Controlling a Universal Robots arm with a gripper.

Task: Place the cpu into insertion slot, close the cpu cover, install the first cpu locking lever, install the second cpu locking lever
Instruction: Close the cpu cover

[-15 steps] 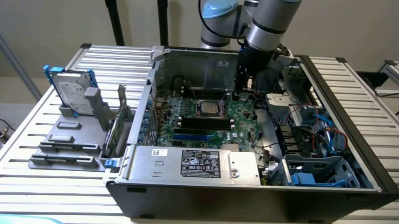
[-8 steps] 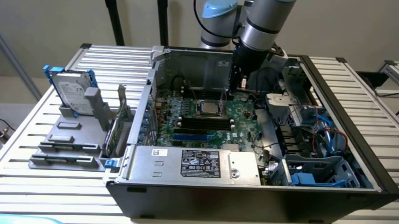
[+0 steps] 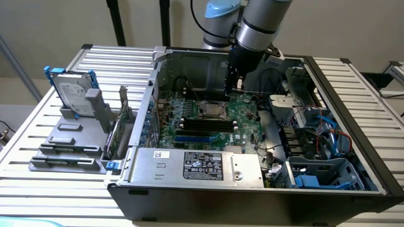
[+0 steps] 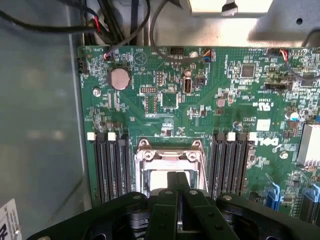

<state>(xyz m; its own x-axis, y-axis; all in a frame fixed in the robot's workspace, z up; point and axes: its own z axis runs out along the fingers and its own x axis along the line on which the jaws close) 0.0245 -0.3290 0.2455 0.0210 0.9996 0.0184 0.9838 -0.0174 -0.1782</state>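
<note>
The arm's black two-fingered pincer point(image 3: 239, 88) hung inside the open black computer case point(image 3: 252, 203), which lay on its side on the slatted metal tabletop point(image 3: 353, 75). Its fingers were pressed together, and nothing could be seen between them. The relation that mattered was a close one. In the wrist view the joined fingertips point(image 4: 176, 176) sat directly over the near edge of the small flat square cpu point(image 4: 159, 181) with its pale beige-silver face. The cpu lay flat in the small square insertion slot point(image 3: 211, 110) on the green motherboard point(image 4: 225, 100), between two banks of long black memory slots point(image 4: 227, 160). The thin silvery square cpu cover point(image 4: 169, 155) framed the chip and seemed to lie down around it, though whether it was fully seated could not be told. In the exterior view the pincer stood just above the socket, slightly toward the back wall of the case. The state of the locking levers could not be made out.
</note>
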